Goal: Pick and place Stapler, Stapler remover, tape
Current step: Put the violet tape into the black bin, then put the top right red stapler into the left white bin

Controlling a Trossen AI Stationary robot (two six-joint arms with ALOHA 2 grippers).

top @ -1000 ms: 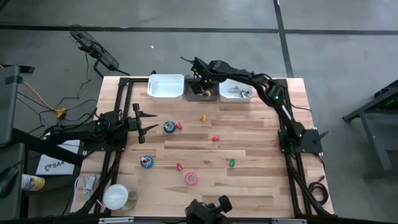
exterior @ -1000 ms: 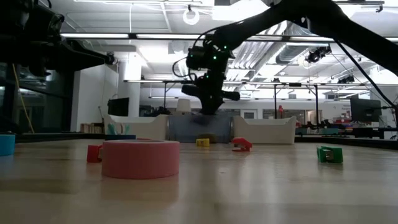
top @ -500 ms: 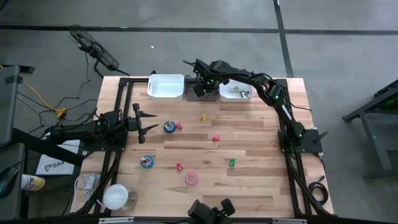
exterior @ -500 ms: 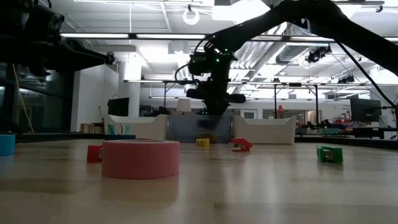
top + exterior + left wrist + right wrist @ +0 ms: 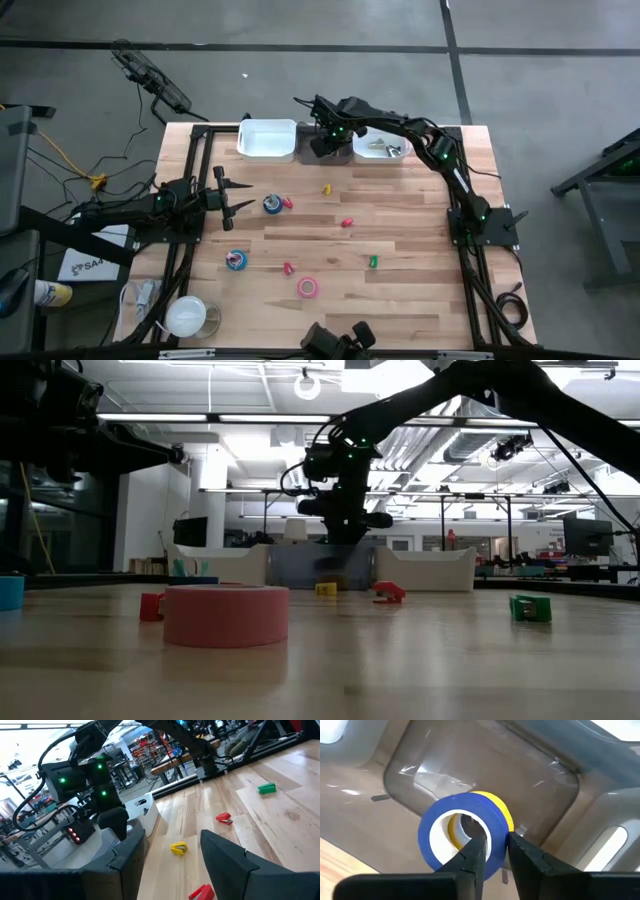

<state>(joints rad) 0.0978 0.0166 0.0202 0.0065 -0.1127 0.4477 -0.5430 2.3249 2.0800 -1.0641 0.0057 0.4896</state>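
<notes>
One blue tape roll (image 5: 465, 832) is over a yellow one in the grey bin (image 5: 485, 775) at table's far edge; right gripper (image 5: 492, 851) pinches its wall, one finger thru the hole, prob. loosening. We judge it light, stiff, smooth. Left gripper (image 5: 243, 196) waits w/ fingers apart.

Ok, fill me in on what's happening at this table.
The right tool is over the grey middle bin at the table's far edge, its fingers pinching the wall of a blue tape roll above the bin's floor. The left tool waits over the table's left side, fingers open. Other tape rolls, such as the pink one, lie on the wooden table.
</notes>
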